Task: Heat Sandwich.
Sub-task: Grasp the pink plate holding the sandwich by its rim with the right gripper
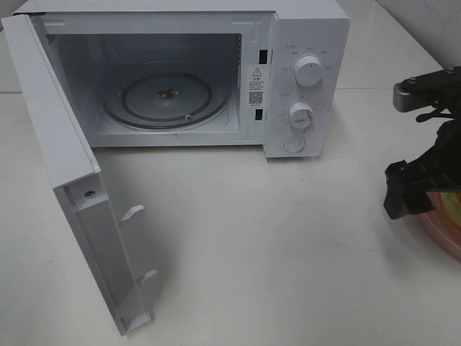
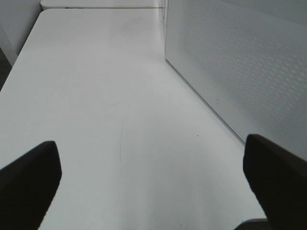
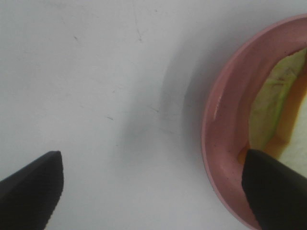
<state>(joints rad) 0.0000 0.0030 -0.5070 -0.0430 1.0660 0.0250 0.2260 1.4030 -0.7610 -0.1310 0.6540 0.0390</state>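
**High view.** The microwave (image 1: 310,43) is standing at the back of the white desk (image 1: 274,252). Its door (image 1: 65,166) is hanging wide open to the left, swung out over the desk. Inside, the round glass tray (image 1: 166,97) is resting on the chamber floor. On the control panel to the right of the opening I am seeing the upper knob (image 1: 308,70) above the lower knob (image 1: 301,115), with a round button (image 1: 294,144) beneath them.

**Right side.** The right tool (image 3: 152,158) is hovering at the right edge of the desk, well apart from the microwave. Its two dark fingers (image 3: 33,187) are standing wide apart and are gripping nothing. In its wrist view one finger is showing over the desk and the other is overlapping the pink plate (image 3: 225,110). Whether that finger is touching the plate I cannot tell. The sandwich (image 3: 268,105) is lying on the pink plate, on the desk at the far right, outside the microwave. I am seeing pale bread, a green layer and an orange edge, partly hidden by the finger.

**Left side.** The left tool (image 2: 151,146) is not appearing in the high view. Its wrist view is showing both fingers spread wide with only desk between them, so it is holding nothing. Beside it a white panel (image 2: 240,72) with a fine dotted pattern is rising from the desk. Which part of the microwave this is I cannot tell.
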